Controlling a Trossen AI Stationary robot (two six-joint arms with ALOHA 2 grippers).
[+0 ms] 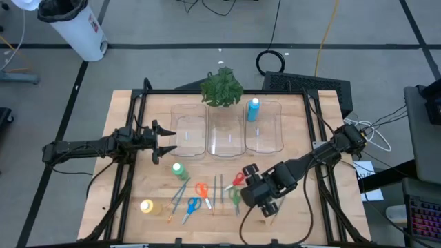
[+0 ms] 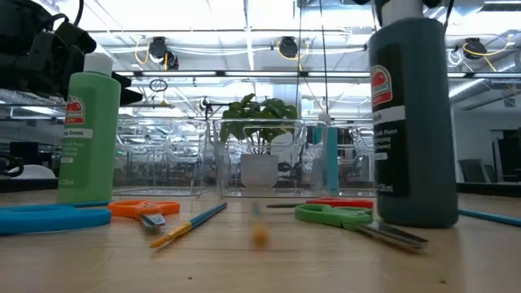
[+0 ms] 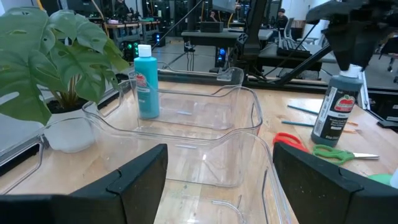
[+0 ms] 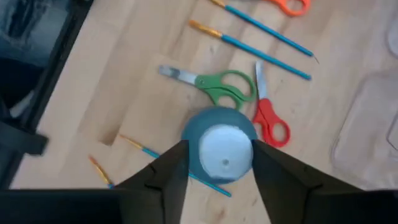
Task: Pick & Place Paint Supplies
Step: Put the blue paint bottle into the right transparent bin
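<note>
Here your right hand (image 4: 214,163) hangs straight over the dark bottle (image 4: 219,144), which stands upright on the surface (image 1: 296,220) at about five o'clock, beside the green scissors (image 4: 217,86) and red scissors (image 4: 269,121). Its fingers flank the cap, spread, not clamping it. Your left hand (image 1: 167,140) waits released at nine o'clock, by the bins (image 1: 188,135).

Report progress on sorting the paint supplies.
Done: only the light blue bottle stands in a clear bin. In hand: the right gripper is poised over the dark bottle, jaws either side of its cap; a firm grip is unclear. Left: the green bottle, yellow bottle, scissors and brushes lie on the table. The left gripper waits open by the bins.
</note>
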